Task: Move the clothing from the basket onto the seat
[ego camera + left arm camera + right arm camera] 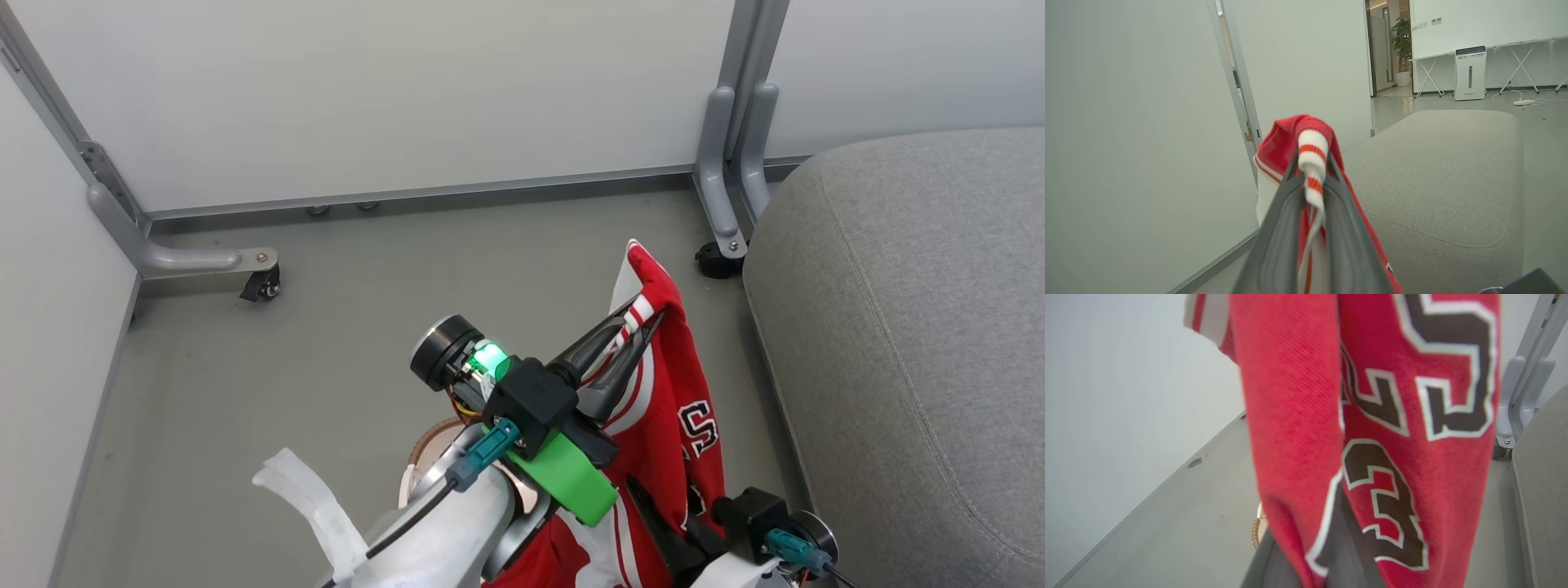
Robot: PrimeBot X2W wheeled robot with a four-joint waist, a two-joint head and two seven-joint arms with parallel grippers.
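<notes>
The left gripper (645,314) is clamped tight on the red-and-white striped trim of the jersey (682,408), which hangs above the floor (326,343) just off the seat (914,327) at its left edge. The right gripper (653,523), closed, pinches the lower folds. The woven rim of the basket (426,445) shows low beside the jersey.

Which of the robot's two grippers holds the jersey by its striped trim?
The left gripper: its tips pinch the white-and-red ribbed trim of the jersey, up high. The right gripper sits lower, near the lettering.
</notes>
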